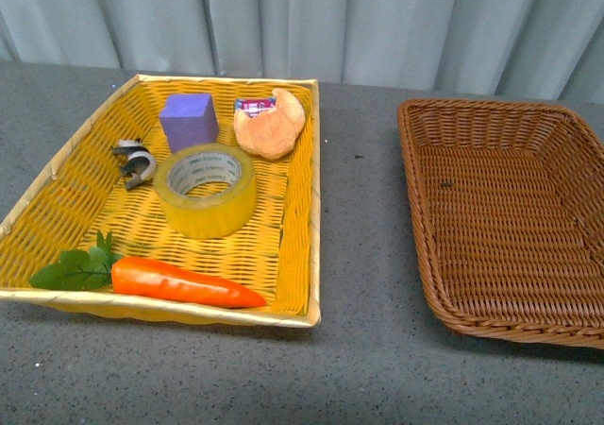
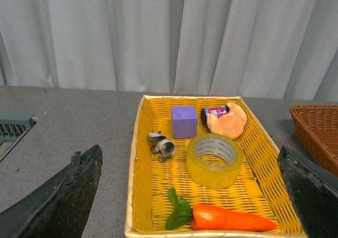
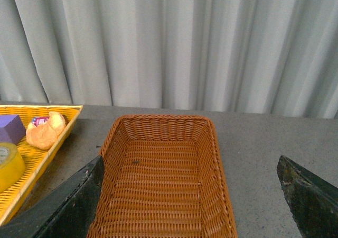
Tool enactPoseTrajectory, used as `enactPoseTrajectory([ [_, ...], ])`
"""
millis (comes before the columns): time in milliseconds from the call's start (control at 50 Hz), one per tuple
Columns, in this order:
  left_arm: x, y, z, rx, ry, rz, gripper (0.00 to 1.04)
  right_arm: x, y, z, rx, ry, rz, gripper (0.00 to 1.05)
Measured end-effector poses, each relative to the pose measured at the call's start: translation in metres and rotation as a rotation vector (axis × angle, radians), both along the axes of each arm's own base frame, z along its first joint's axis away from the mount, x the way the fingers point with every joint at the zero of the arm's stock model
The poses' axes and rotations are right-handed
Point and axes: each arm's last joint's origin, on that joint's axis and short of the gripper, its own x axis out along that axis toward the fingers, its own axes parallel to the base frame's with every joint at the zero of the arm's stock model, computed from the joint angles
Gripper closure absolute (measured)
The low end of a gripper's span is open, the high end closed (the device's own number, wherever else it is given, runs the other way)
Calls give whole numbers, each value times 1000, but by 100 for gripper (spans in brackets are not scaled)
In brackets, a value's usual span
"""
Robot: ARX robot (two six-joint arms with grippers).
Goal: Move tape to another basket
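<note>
So, basically nothing's done yet. Both my tools are spread wide open and holding nothing: the left tool [image 2: 188, 149] faces the yellow basket [image 1: 57, 217], the right tool [image 3: 190, 158] faces the brown basket [image 1: 510, 217]. Just past the carrot [image 1: 179, 283] at the near rim, the tape [image 1: 206, 189] lies flat mid-yellow-basket, purple cube [image 1: 189, 120] behind it. The brown basket sits well apart on the table [image 1: 359, 368], no tape inside. Grab, lift, carry, drop: all still left.
</note>
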Motion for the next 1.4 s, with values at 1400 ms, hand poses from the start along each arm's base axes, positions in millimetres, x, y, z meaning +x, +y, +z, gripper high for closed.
enactPoseTrajectory([
  [1400, 0, 0, 0, 0, 0, 0, 6, 0, 0, 0, 0, 0, 0, 9],
])
